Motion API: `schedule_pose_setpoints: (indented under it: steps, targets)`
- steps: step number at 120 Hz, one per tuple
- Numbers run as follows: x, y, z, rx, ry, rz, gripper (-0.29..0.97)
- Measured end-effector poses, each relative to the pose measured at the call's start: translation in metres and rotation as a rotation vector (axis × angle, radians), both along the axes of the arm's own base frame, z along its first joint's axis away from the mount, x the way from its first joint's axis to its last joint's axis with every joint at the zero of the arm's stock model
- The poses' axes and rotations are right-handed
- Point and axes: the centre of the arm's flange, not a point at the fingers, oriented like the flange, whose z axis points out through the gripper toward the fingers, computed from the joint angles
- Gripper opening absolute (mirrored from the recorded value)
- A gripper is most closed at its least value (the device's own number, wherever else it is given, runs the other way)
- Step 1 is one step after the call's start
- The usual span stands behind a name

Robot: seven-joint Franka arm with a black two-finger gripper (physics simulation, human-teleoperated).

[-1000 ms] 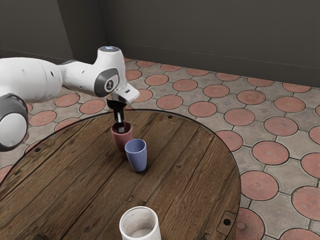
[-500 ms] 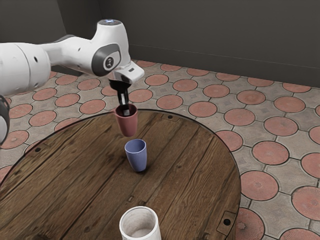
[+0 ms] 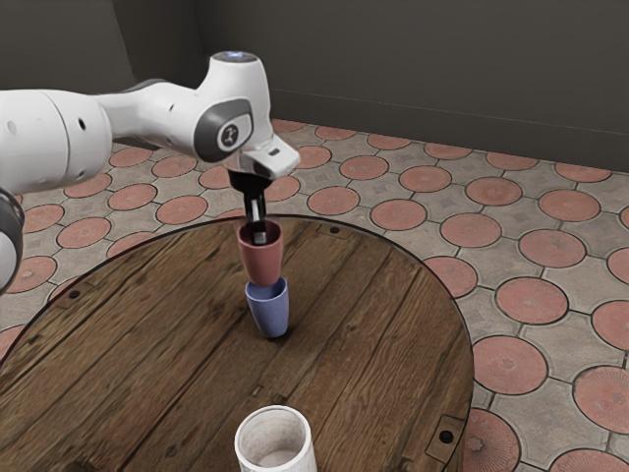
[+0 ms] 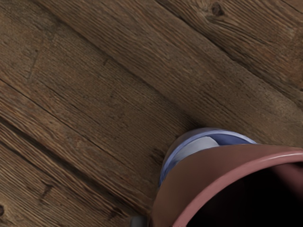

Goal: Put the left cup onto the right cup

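Arm: the white arm (image 3: 108, 123) comes in from the exterior view's left and bends down over the round wooden tabletop (image 3: 138, 334).
Fingers: the black fingers (image 3: 257, 214) point straight down and pinch the red cup (image 3: 261, 264) at its rim.
Red cup: it hangs upright in the air, right above the blue cup (image 3: 267, 310). Its bottom is at the blue cup's mouth. I cannot tell if the two touch.
Blue cup: it stands upright on the tabletop, near the middle, open end up.
Wrist view: the red cup (image 4: 236, 184) is big and close under the hand. The blue cup (image 4: 189, 144) peeks out from under it, on the wooden planks of the tabletop (image 4: 94, 94).
White cup: the white cup (image 3: 275, 447) stands near the tabletop's front edge, well apart from the other two.
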Motion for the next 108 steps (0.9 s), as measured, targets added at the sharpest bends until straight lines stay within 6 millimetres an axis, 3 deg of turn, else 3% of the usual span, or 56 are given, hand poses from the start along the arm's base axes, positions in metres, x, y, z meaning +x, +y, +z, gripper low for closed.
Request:
schedule_pose_setpoints:
  steps: [35,55,67,92,108]
  targets:
    - [-0.008,-0.006,-0.019,0.003,0.04,0.011,-0.1]
    - [-0.009,-0.005,-0.021,0.01,0.048,0.014,0.27]
    - [-0.009,-0.005,-0.021,0.012,0.049,0.015,0.42]
    - [-0.011,-0.004,-0.014,0.016,0.044,0.016,0.58]
    - [-0.017,-0.004,0.014,0.026,0.018,0.011,0.63]
